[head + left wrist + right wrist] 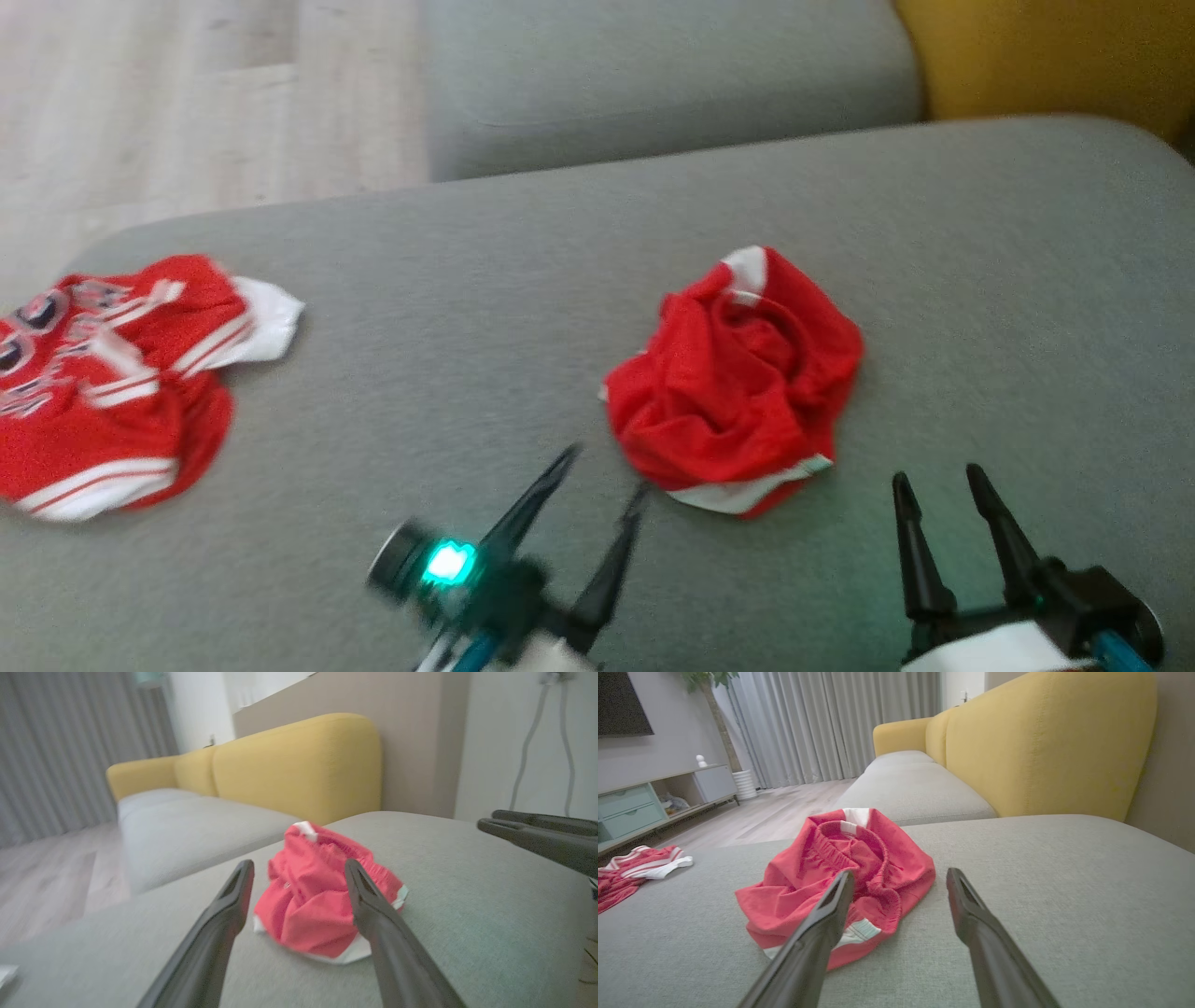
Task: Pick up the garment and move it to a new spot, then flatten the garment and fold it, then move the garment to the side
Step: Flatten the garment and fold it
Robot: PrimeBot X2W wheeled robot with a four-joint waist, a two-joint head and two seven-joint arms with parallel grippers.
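Left gripper (605, 471) and right gripper (936, 474) are wide open, holding nothing. The crumpled red garment (738, 383) is not picked up yet. I think one gripper must reach in next and pinch it.

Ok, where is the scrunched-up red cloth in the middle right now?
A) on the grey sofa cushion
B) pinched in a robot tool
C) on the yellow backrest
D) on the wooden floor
A: the crumpled red mesh garment with white trim lies on the grey fabric sofa cushion, while the left tool and right tool are open, apart from it.
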